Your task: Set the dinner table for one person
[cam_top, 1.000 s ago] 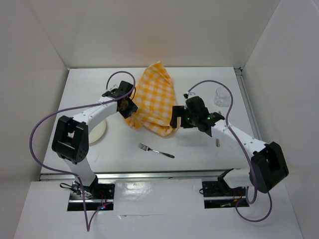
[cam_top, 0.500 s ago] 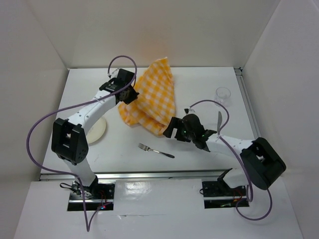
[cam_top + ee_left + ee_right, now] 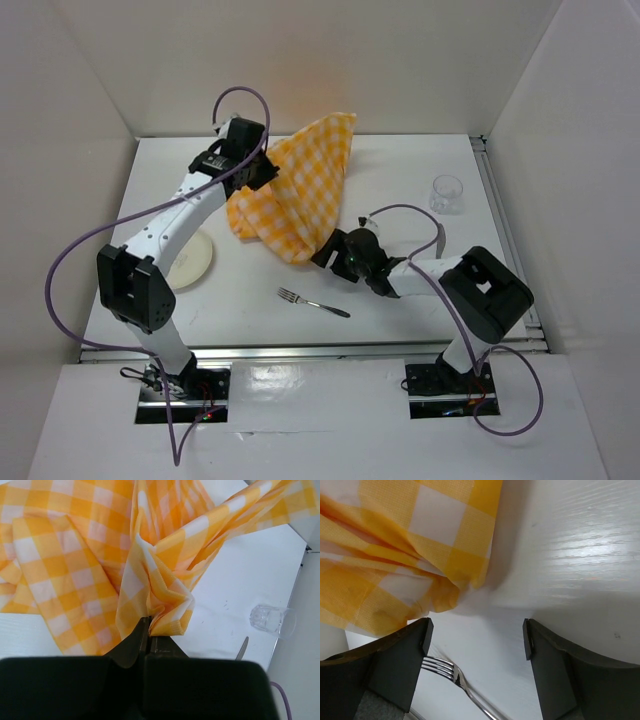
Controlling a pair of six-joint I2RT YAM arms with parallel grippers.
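Gripping the cloth, my left claw is newly shut; my right claw arrives open, empty, probably to spread it.

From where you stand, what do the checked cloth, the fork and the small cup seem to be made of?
Cloth: woven fabric with a matte finish. It folds softly, and the weave shows up close.
Fork: metal, probably steel. It is grey and shiny, with bright glints.
Cup: clear glass or plastic, and I cannot tell which. The white table shows through it.
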